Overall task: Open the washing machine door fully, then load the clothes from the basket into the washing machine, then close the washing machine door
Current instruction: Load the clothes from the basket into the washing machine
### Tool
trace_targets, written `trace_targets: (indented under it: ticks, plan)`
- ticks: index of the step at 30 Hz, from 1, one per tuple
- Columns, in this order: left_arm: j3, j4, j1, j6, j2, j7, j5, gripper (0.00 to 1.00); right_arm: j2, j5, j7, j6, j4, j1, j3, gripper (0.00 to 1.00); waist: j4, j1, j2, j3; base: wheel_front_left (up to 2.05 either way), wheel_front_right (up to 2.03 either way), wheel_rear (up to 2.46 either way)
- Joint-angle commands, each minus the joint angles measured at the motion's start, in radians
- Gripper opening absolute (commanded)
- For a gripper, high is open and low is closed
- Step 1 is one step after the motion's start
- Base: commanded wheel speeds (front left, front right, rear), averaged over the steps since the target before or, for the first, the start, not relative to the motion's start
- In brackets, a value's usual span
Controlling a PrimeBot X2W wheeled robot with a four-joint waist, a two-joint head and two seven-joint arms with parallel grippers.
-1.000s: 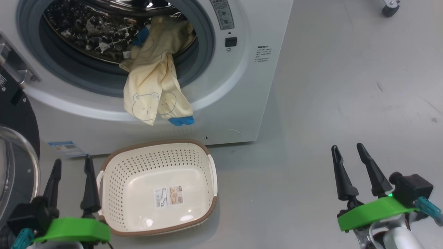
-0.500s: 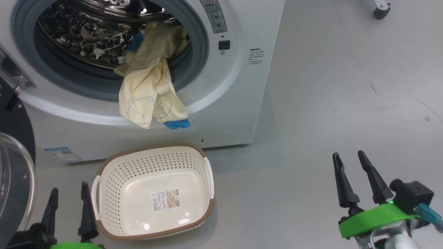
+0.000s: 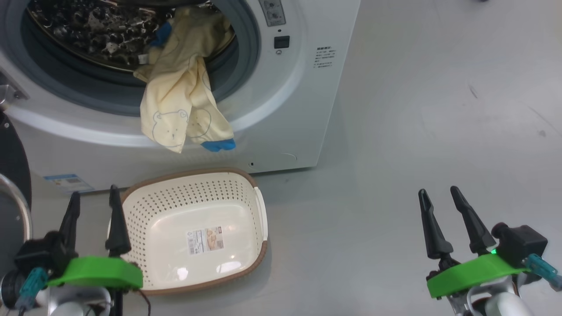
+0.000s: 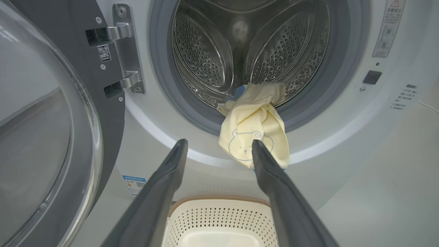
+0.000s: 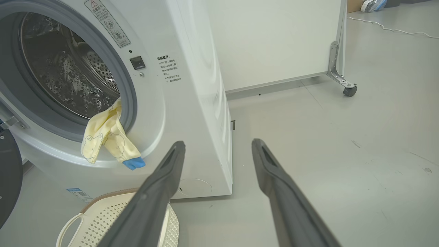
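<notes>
Loading looks nearly done: the basket [image 3: 175, 197] on the floor [image 3: 417, 109] holds nothing, yet the clothes [image 3: 184, 101] hang half out over the washing machine [image 3: 298, 109] rim. Left tool [image 3: 94, 193] and right tool [image 3: 438, 191] stand apart, gripping nothing. Next, that dangling fabric needs pushing inside before the washing machine door [image 4: 41, 130] closes.

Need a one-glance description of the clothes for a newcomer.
Find the white washing machine. Over the lower lip of its grey gasket, above the basket, hang the clothes. Unlike the hard white things around, they are soft pale yellow, with bear outlines and a blue cuff.
</notes>
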Motion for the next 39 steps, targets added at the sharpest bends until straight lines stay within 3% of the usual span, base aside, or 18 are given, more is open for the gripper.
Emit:
trace_targets:
  ticks: [1,17,27,39]
  plan:
    - [0.024,-0.015,-0.078,-0.008,0.023,0.005,0.005,1.00,-0.011,0.002,-0.003,0.000,-0.035,-0.049,0.024,1.00,-0.010,0.0000,0.0000,0.025,0.00,0.00,0.00]
    - [-0.069,0.386,-0.565,-0.125,-0.024,-0.002,0.010,1.00,-0.003,-0.001,-0.004,0.000,-0.050,-0.135,0.028,1.00,-0.102,0.0000,0.0000,0.271,0.00,0.00,0.00]
    - [-0.085,0.586,-0.702,-0.155,-0.038,-0.058,0.017,1.00,0.010,-0.002,-0.006,0.000,-0.054,-0.162,0.021,1.00,-0.129,0.0000,0.0000,0.374,0.00,0.00,0.00]
    - [-0.059,0.732,-0.839,-0.152,-0.031,-0.097,0.011,1.00,0.022,0.007,-0.007,0.000,-0.073,-0.183,0.020,1.00,-0.133,0.0000,0.0000,0.456,0.00,0.00,0.00]
